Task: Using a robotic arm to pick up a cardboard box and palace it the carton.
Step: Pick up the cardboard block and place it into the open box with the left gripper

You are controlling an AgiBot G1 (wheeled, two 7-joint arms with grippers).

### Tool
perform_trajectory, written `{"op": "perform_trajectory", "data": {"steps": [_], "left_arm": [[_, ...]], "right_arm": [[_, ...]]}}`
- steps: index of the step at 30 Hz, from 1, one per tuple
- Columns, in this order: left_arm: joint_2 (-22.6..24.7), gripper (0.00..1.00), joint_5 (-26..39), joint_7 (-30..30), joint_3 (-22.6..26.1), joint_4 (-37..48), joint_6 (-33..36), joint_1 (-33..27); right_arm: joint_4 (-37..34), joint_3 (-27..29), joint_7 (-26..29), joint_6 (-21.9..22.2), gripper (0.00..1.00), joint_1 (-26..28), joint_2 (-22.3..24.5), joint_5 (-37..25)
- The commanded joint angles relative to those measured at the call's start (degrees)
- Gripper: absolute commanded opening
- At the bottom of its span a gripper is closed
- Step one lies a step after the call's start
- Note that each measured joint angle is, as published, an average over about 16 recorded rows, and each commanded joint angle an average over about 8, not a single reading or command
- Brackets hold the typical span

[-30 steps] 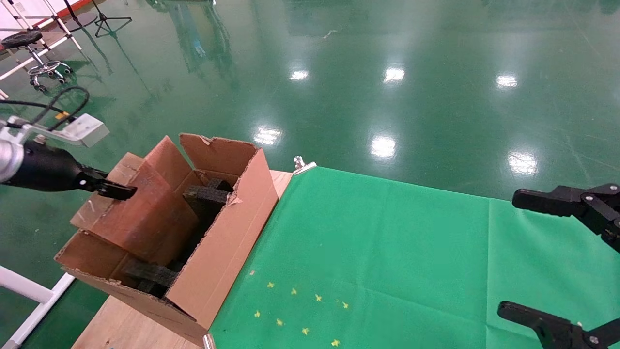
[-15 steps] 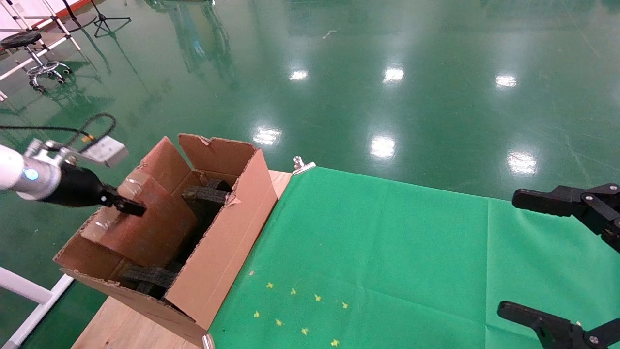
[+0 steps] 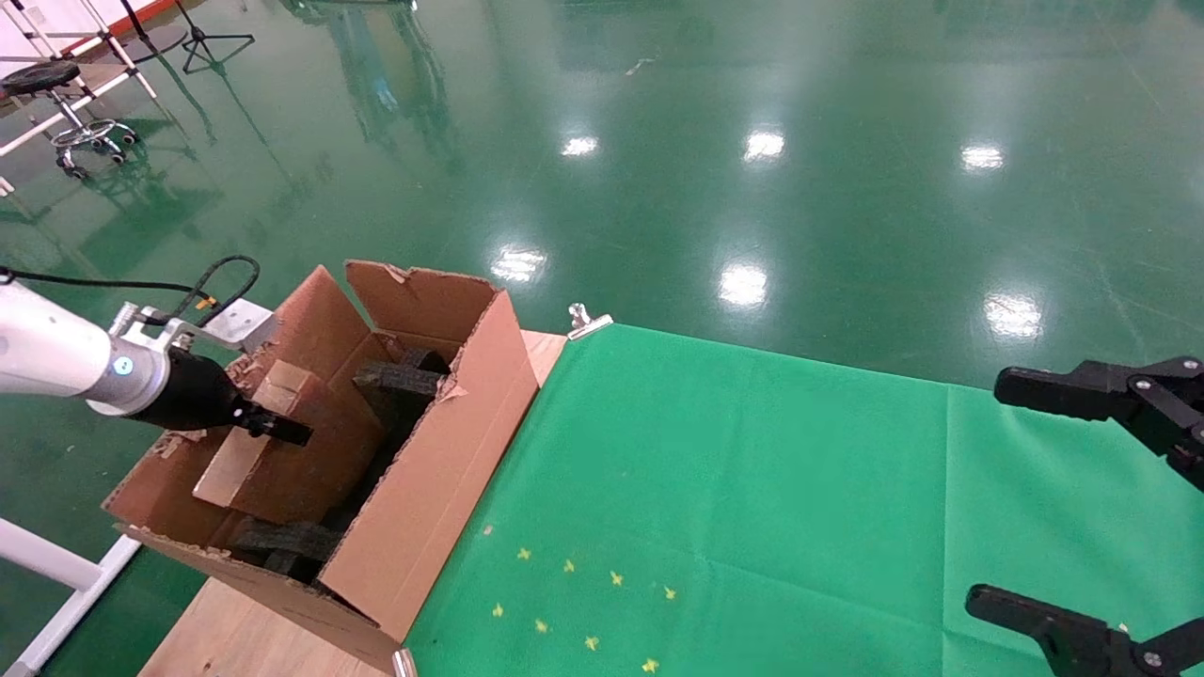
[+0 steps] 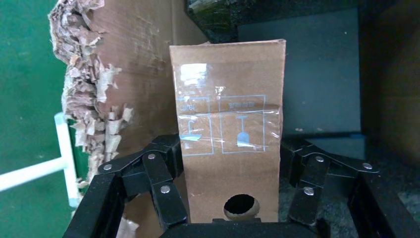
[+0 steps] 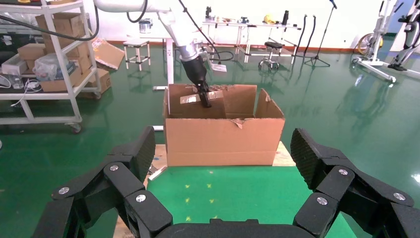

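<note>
Right gripper [image 3: 1091,498]: it hangs at the near right above the green cloth [image 3: 752,489], its 2 fingers spread wide with nothing between them; this arm looks parked.
Carton [image 3: 428,498]: it stands at the near left on the wooden table [image 3: 235,630], flaps up, with dark foam pieces [image 3: 282,541] inside.
Cardboard box [image 3: 282,451]: it is tilted and already partly inside the carton, between the left wall and the foam.
Left gripper [image 4: 230,198]: it is low over the carton's left side, and its 2 fingers pinch the cardboard box on both sides.
Done: the pick-up and the carry to the carton seem finished.
Left: I judge that lowering the box a little more, letting go and pulling the arm out remain.
</note>
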Motion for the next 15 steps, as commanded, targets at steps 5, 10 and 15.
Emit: {"op": "perform_trajectory", "data": {"steps": [5,10,15], "left_arm": [[1.0,0.61,0.1,-1.5,0.1,1.4,-1.1,0.5],[1.3,1.00,0.1,-1.8,0.1,1.7,-1.5,0.6],[1.2,1.00,0.1,-1.7,0.1,1.6,-1.4,0.6]], "right_arm": [[0.0,0.0,0.0,0.0,1.00,0.0,0.0,0.0],[0.0,0.0,0.0,0.0,1.00,0.0,0.0,0.0],[0.0,0.0,0.0,0.0,1.00,0.0,0.0,0.0]]}}
